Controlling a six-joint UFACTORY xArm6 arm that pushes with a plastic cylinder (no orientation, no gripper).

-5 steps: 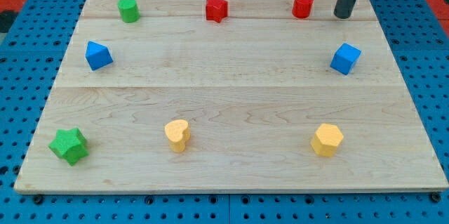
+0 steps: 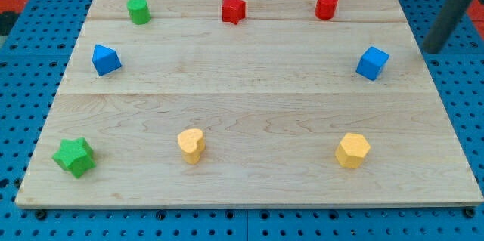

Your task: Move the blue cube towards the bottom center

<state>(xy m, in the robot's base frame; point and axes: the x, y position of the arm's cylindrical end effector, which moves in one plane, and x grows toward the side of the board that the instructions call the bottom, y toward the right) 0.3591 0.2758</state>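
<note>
"How far along?"

"Barely begun. The blue cube sits at the tabletop's right edge, not bottom center. My tip is to its right, apart. No claw fitted, so no state to report."

Light wooden board sat on a blue pegboard surface. Eight blocks lay on it, all well apart. Top row: green cylinder, red star, red cylinder. Middle: blue block at the view's left, blue cube at the right. Bottom row: green star, yellow heart, yellow hexagon.
</note>
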